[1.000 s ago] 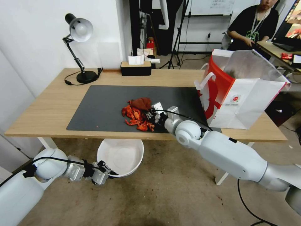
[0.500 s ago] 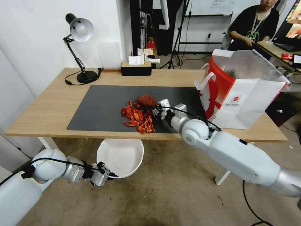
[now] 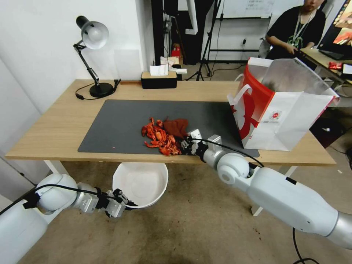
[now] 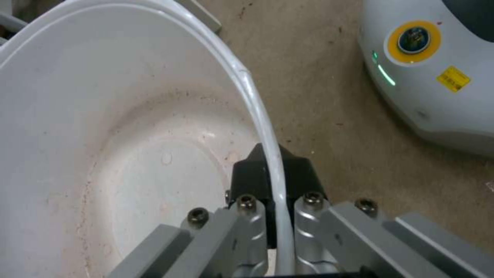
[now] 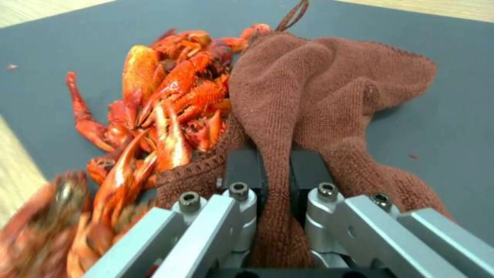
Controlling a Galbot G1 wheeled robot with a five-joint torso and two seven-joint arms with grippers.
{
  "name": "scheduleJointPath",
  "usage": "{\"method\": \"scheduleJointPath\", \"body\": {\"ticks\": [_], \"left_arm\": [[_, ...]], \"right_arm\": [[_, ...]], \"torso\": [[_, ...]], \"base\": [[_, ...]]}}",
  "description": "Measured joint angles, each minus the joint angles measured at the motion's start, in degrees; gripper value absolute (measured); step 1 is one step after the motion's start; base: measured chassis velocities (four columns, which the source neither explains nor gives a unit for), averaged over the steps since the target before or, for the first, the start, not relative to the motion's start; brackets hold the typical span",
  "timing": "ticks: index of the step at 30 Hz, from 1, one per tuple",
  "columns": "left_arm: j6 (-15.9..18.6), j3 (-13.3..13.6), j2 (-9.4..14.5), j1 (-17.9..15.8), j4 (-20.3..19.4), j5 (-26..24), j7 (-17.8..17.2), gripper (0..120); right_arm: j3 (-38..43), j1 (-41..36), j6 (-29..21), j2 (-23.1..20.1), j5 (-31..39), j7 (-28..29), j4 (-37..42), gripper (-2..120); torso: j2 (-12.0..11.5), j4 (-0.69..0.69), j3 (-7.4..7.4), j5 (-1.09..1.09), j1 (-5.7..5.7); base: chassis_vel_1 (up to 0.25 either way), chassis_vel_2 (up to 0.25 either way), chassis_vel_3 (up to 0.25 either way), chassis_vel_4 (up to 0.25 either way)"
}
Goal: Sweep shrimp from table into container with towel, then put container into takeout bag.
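Right gripper (image 3: 187, 144) pulled back toward near table (image 3: 55, 128) edge, lower centre, pinching towel (image 3: 177, 127); shrimp (image 3: 159, 137) beside it. Left gripper (image 3: 124, 202) clamps container (image 3: 141, 181) rim below edge. Sweep step underway; next: drag pile over edge.

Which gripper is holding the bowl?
The left gripper, pinching the container's rim below the table edge. The right gripper clamps the towel instead.

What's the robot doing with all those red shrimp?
It is sweeping them. Its right gripper pinches a brown towel beside the pile of shrimp on the dark mat, near the table edge. Its left gripper holds a white container by the rim below that edge. The takeout bag stands open nearby.
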Motion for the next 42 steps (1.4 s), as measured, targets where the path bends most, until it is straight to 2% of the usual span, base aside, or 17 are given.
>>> {"method": "scheduleJointPath", "body": {"ticks": [21,42], "left_arm": [[0.24,-0.08,-1.27,0.72,-0.80,-1.18,-0.94,0],[0.70,-0.08,-1.19,2.14,-1.85,-1.14,-0.92,0]], "right_arm": [[-3.14,0.87,-1.52,3.25,0.29,2.25,3.06,5],[-0.83,-0.11,-1.43,0.19,0.18,2.09,4.20,5]], "torso": [[0.00,-0.01,0.00,0.00,0.01],[0.00,-0.01,0.00,0.01,0.00]], "base": [[0.000,0.000,0.000,0.000],[0.000,0.000,0.000,0.000]]}}
